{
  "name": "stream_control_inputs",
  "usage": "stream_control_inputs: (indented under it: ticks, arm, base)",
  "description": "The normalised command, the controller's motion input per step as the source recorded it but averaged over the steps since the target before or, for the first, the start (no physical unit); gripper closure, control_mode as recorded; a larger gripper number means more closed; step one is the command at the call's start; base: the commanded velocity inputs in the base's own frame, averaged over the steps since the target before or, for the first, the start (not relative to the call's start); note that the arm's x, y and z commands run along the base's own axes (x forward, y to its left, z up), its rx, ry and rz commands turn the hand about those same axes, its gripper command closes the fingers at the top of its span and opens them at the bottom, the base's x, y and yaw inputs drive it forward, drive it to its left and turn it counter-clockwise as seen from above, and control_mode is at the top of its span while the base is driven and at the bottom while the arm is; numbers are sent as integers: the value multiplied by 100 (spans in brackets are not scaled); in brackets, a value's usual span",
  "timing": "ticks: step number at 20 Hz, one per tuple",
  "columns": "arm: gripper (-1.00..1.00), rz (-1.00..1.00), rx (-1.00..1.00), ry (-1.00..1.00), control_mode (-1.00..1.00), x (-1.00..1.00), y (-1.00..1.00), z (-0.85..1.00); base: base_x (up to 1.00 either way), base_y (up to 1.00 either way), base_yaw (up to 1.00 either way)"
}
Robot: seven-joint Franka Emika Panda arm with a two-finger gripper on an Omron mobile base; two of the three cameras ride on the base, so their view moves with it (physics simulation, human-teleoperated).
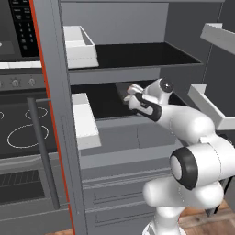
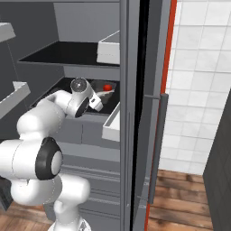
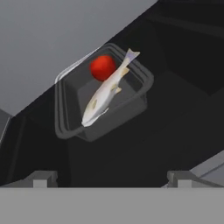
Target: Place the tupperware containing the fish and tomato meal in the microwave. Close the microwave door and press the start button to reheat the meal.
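Honestly, I fear clipping the tupperware (image 3: 103, 101) rim and tipping it, since my gripper (image 3: 109, 177) fingers stand wide apart, gripping nothing. It sits ahead of them on the dark shelf: a translucent, round-cornered tray with a glossy tomato (image 3: 103, 68) touching a slim pale fish (image 3: 107, 89).

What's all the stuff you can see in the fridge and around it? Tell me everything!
tupperware: one, see-through grey, on the dark middle shelf
tomato: one, red, inside the tupperware
fish: one, pale silver-beige, lying in the tupperware beside the tomato
white bins: four, white, on the inner sides of the fridge doors
fridge doors: two, grey with red edge, open
stove: one, dark, left of the fridge doors
tiled wall: white, at the right
arm: one, white with dark joints
fingers: two, light grey, open, short of the tupperware
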Motion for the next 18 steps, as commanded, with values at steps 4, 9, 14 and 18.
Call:
stream_control_inputs:
  ticks: [4,9,14,18]
  arm:
    - [-100,0,6,0,-100,22,0,0]
    - [-100,0,2,0,-100,21,0,0]
    - [-100,0,0,1,-100,21,0,-1]
    - [-100,0,0,3,-100,25,0,-3]
  base:
    - [0,0,0]
    - [0,0,0]
    - [0,0,0]
    - [0,0,0]
